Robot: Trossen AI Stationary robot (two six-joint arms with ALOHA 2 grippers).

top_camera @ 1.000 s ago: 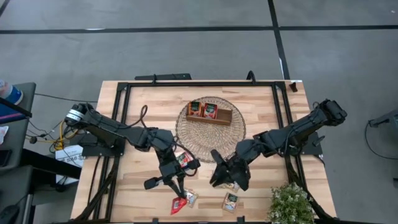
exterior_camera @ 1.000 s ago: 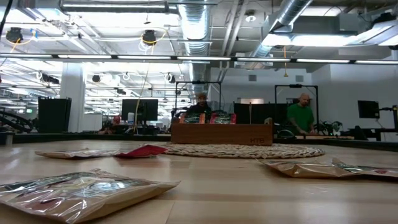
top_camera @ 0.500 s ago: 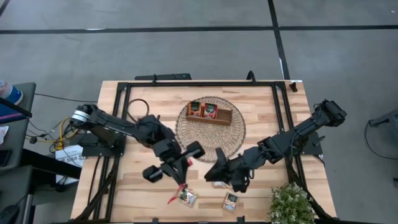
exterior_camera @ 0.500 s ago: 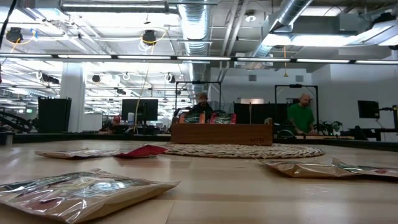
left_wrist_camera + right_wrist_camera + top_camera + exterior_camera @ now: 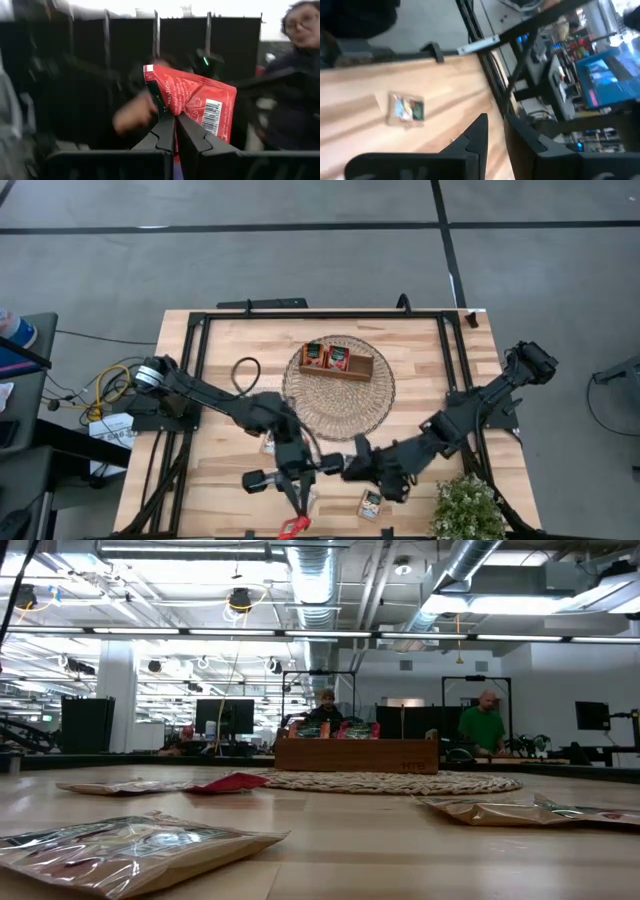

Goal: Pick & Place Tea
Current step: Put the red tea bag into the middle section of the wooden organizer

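Note:
A red tea sachet [image 5: 197, 100] is held up by my left gripper [image 5: 175, 117], which is shut on it and points about level. In the high view that gripper [image 5: 291, 515] and the sachet [image 5: 293, 526] are at the table's near edge. My right gripper [image 5: 352, 468] is close beside it to the right. Its fingers [image 5: 496, 122] are open by a narrow gap with nothing between them, above a pale sachet [image 5: 406, 109] lying flat on the table. The brown tray [image 5: 360, 370] holds two red sachets [image 5: 326, 356] and stands on the round wicker mat [image 5: 340, 405]. My left gripper pinches the red sachet by its middle between its two fingertips. The fingers come about level, pointing toward the table's near edge. The sachet sticks out beyond the fingertips, crumpled and lifted clear of the table.
Loose sachets lie flat on the table: one near the right gripper [image 5: 371, 502], one at the left arm [image 5: 268, 445], others in the low view [image 5: 130, 845] [image 5: 500, 810] [image 5: 228, 782]. A potted plant [image 5: 465, 505] stands at the near right corner. People stand beyond the table.
My left gripper has lifted the red sachet higher and carried it a little toward the near edge, turning slightly. My right gripper has stayed about in place and has rolled.

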